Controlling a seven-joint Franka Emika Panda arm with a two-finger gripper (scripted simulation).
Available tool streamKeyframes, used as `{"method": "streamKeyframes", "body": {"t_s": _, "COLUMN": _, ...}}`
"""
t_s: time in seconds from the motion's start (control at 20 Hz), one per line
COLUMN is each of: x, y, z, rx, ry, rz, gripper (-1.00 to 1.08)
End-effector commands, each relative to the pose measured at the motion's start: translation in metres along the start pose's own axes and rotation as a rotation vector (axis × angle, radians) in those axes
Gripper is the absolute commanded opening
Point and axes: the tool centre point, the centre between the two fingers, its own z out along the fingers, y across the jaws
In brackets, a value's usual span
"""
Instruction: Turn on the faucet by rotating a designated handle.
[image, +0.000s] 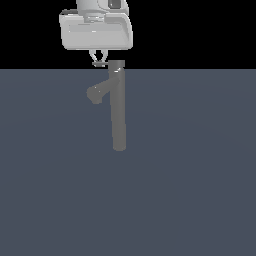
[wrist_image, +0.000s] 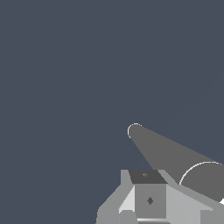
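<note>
The faucet (image: 118, 107) is a tall grey column with an angled spout (image: 97, 93) branching toward the exterior view's left. From its top cap the thin dark handle (image: 102, 64) sticks out to that same side. My gripper (image: 98, 61) hangs from above with its fingertips drawn together at the handle's outer end, touching or just over it. No gap shows between the fingers. In the wrist view the faucet (wrist_image: 164, 151) is seen end-on past the gripper's fingers (wrist_image: 150, 200). There the handle cannot be made out.
A plain blue-grey floor (image: 190, 190) surrounds the faucet, under a black background. Nothing else stands in view.
</note>
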Motion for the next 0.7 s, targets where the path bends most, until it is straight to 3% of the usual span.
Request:
{"method": "streamKeyframes", "body": {"t_s": 0.0, "x": -0.008, "y": -0.002, "z": 0.000, "rx": 0.000, "ry": 0.000, "rz": 0.000, "gripper": -1.00}}
{"method": "streamKeyframes", "body": {"t_s": 0.65, "x": -0.033, "y": 0.007, "z": 0.000, "rx": 0.001, "ry": 0.007, "rz": 0.006, "gripper": -1.00}}
